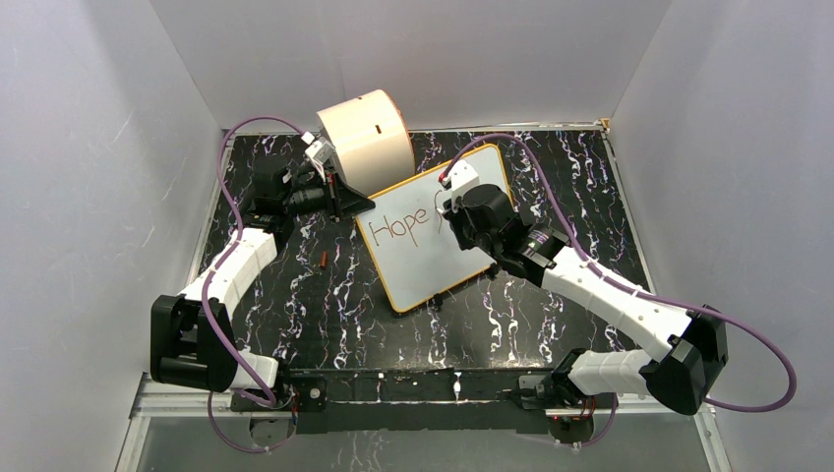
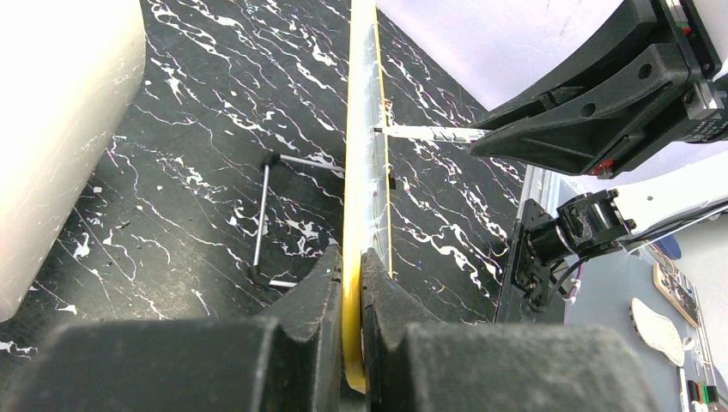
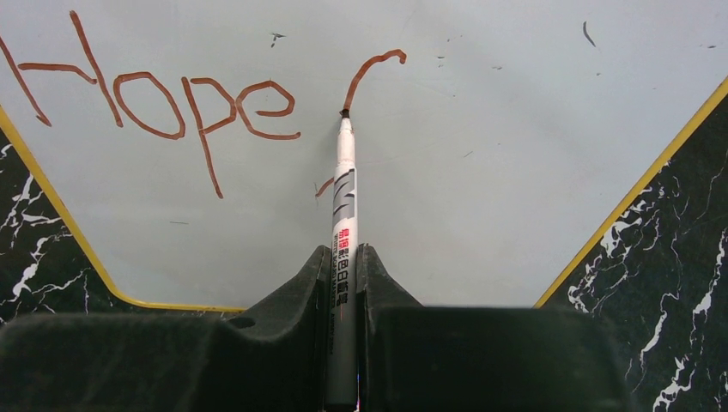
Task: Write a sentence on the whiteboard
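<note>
The whiteboard (image 1: pixel 418 270), glossy white with an orange-tan rim, stands tilted at mid-table. My left gripper (image 1: pixel 346 203) is shut on its left corner; the left wrist view shows both jaws clamped on the yellow rim (image 2: pixel 359 129), with my left gripper (image 2: pixel 352 262) at the near end. The sentence (image 3: pixel 163 107) reads "Hope" in red-brown, followed by a curved stroke (image 3: pixel 373 69). My right gripper (image 3: pixel 343 253) is shut on a white marker (image 3: pixel 344 197), whose tip touches the board partway along the stroke. From above, the right gripper (image 1: pixel 450 202) hangs over the board's upper right.
A cream cylinder drum (image 1: pixel 369 138) stands right behind the board and the left gripper. A small red-brown cap (image 1: pixel 322 260) lies on the black marbled table left of the board. A bent metal wire stand (image 2: pixel 266 215) lies behind the board. White walls enclose three sides.
</note>
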Available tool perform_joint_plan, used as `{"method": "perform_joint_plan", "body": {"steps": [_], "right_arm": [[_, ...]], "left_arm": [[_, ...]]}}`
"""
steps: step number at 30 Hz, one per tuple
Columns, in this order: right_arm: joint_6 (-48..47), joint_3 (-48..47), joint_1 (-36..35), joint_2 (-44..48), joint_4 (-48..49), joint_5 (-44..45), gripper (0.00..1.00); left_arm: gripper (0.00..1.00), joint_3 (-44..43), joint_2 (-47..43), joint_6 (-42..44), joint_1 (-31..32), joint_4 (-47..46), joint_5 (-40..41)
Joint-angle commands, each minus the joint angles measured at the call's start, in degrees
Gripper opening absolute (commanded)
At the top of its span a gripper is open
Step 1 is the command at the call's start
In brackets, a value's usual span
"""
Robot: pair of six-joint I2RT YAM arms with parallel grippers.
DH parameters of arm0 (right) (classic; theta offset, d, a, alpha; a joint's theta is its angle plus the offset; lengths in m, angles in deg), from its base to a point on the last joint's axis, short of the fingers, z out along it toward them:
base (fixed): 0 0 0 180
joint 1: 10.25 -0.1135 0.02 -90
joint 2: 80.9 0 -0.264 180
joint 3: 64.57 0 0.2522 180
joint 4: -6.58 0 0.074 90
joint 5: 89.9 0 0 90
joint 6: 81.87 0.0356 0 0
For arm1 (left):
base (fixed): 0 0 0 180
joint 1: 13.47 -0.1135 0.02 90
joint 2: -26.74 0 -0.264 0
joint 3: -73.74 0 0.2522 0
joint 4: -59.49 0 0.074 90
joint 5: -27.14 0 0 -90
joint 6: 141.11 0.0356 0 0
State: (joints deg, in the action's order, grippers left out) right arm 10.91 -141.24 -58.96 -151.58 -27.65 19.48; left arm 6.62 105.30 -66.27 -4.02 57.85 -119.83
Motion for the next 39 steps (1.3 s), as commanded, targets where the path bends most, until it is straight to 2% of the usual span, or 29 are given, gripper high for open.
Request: {"method": "perform_joint_plan", "body": {"steps": [1,21,39], "right_arm": [[0.0,-0.8,0.6,-0.5,2.2,3.9,0.00],[0.0,-0.2,1.7,2.7,2.4,2.9,0.00],[-0.2,-0.2,2.3,0.4,2.9,-1.3,0.00]], "left_arm": [[0.00,0.1,1.8,3.7,1.8,4.0,0.3],[0.00,0.1,2.1,3.6,1.8,4.0,0.5],[0.00,0.0,2.2,3.7,1.8,4.1,0.3]]}}
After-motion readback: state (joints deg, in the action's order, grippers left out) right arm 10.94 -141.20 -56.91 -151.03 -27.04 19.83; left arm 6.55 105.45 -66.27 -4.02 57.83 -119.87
